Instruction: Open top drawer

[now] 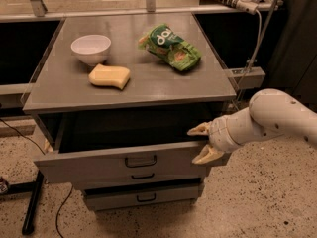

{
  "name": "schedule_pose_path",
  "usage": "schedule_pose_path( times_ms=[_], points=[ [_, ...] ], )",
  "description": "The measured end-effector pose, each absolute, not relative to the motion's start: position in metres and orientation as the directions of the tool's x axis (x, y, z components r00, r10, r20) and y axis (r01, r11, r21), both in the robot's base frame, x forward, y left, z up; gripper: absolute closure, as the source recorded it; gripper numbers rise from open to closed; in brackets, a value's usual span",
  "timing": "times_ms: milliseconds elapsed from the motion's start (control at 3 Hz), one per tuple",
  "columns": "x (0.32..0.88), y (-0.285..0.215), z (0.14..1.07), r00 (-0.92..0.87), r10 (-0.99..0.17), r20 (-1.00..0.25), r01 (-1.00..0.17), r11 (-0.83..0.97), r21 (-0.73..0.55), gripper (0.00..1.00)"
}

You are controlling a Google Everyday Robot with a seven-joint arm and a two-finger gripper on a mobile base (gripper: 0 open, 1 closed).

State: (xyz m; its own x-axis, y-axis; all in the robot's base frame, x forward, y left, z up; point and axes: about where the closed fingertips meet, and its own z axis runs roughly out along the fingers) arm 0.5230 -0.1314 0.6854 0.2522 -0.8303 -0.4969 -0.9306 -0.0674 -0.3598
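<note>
The top drawer (99, 165) is a grey metal drawer with a small black bar handle (140, 161). It stands pulled out from under the cabinet top, and its dark inside shows. My gripper (203, 143) is at the right end of the drawer front. Its fingers are apart. One fingertip (199, 129) is above the front's top edge and the other lies against the front face. Two smaller grey drawers (141, 196) sit below, less far out.
On the cabinet top (148, 86) lie a white bowl (91, 48), a yellow sponge (109, 76) and a green snack bag (171, 47). A cable and a black stand leg (32, 207) lie on the floor at the left. A bracket with a cable (246, 75) is to the right.
</note>
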Motion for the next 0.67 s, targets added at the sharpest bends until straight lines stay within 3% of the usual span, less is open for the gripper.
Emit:
schedule_pose_path(
  times_ms=[333, 667],
  points=[
    [0.524, -0.129, 0.674, 0.254, -0.814, -0.523, -0.939, -0.078, -0.334, 0.00],
    [0.524, -0.128, 0.658, 0.240, -0.798, -0.553, -0.952, -0.081, -0.296, 0.00]
  ],
)
